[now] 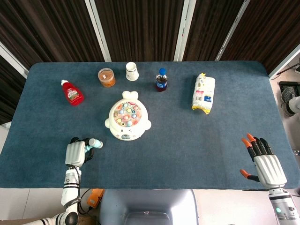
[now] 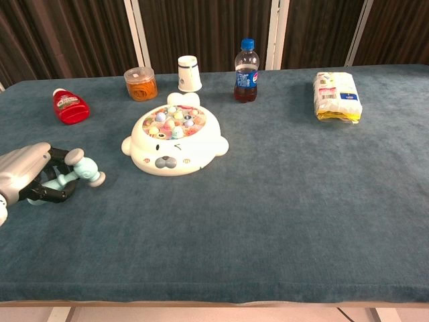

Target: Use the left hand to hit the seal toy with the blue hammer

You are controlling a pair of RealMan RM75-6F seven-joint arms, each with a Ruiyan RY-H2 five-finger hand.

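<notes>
We see the left robot hand point(image 2: 30, 176) low at the near left corner of the blue-covered bench point(image 2: 281, 221), its fingers wrapped around the handle of the blue hammer point(image 2: 79, 171). In the chest view the hammer's head juts out past the fingers toward the middle of the bench, with its grey end faces showing; in the head view the same hammer point(image 1: 93, 143) pokes out just to the right of the left robot hand point(image 1: 75, 153). The seal toy point(image 2: 174, 142) lies flat on the bench, further in and to the right of the hammer head, apart from it with bare cloth between them; its top is set with small coloured pegs and its face points toward the near edge. From above, the seal toy point(image 1: 127, 122) sits just left of the bench's centre. The right robot hand point(image 1: 262, 162) shows only in the head view, at the near right edge, holding nothing, its orange-tipped fingers spread. Along the far side we see a red bottle point(image 2: 68, 106) lying down, a round tub point(image 2: 140, 83) with orange contents, a white cup point(image 2: 189, 73) turned upside down, a cola bottle point(image 2: 246, 71) with a blue cap standing upright, and a yellow-and-white packet point(image 2: 337, 96) lying flat.
</notes>
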